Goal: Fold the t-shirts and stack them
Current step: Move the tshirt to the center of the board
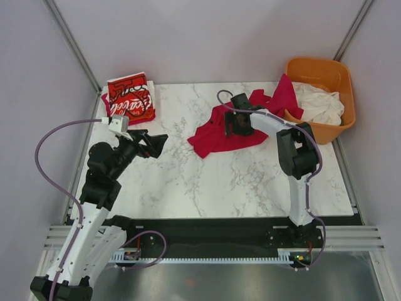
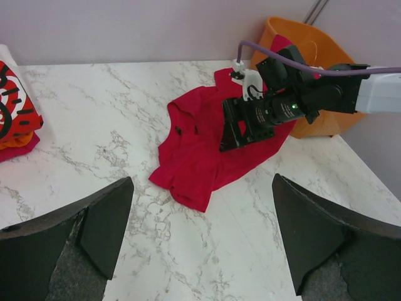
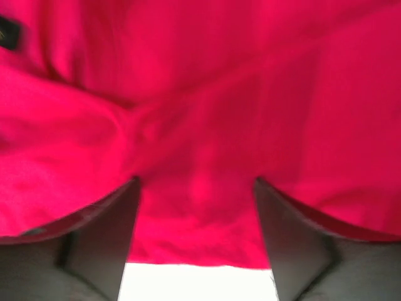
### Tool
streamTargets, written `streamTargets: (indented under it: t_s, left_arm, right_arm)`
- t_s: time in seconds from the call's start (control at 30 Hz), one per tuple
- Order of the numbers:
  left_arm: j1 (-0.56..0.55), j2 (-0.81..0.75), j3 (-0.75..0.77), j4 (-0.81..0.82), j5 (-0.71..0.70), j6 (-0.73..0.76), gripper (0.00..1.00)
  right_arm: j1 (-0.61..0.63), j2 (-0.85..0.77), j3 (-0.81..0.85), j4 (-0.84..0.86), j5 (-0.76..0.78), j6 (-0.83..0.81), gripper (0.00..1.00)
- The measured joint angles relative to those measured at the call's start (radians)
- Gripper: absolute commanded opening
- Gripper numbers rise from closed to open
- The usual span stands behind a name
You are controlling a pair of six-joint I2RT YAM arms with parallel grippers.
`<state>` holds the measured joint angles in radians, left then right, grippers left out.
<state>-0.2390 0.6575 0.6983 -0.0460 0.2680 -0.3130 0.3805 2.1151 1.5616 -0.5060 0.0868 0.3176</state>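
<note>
On the desk (image 1: 188,182), reference orange tub (image 1: 338,75): crimson t-shirt (image 1: 213,139) lies crumpled just beside the tub, one end over its rim, long axis leading away from it. The right claw (image 1: 237,128), jaws apart, is directly above the shirt. The left claw (image 1: 153,145), also apart, is farther from the tub.

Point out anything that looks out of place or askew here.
The crimson t-shirt lies crumpled and skewed on the table, one end draped over the rim of the orange tub instead of spread flat. The folded Coca-Cola t-shirt sits neatly at the far left corner.
</note>
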Motion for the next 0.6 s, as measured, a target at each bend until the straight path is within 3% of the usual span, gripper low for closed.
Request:
streamTargets:
  t_s: [0.03, 0.07, 0.13, 0.17, 0.37, 0.6]
  left_arm:
    - [0.0, -0.002, 0.0, 0.0, 0.0, 0.0, 1.0]
    - [0.0, -0.003, 0.0, 0.0, 0.0, 0.0, 1.0]
    - [0.0, -0.003, 0.0, 0.0, 0.0, 0.0, 1.0]
    - [0.0, -0.002, 0.0, 0.0, 0.0, 0.0, 1.0]
    - [0.0, 0.003, 0.0, 0.0, -0.001, 0.0, 1.0]
    - [0.0, -0.004, 0.0, -0.006, -0.027, 0.0, 1.0]
  right_arm:
    - [0.003, 0.014, 0.031, -0.012, -0.001, 0.0, 0.73]
    - [0.009, 0.027, 0.058, -0.015, -0.001, 0.0, 0.48]
    - [0.016, 0.045, 0.094, -0.017, -0.003, -0.003, 0.27]
    - [0.021, 0.053, 0.104, -0.018, -0.003, -0.001, 0.03]
    - [0.076, 0.085, 0.14, -0.05, -0.002, 0.013, 0.0]
    - [0.225, 0.11, 0.372, -0.098, -0.031, 0.056, 0.0]
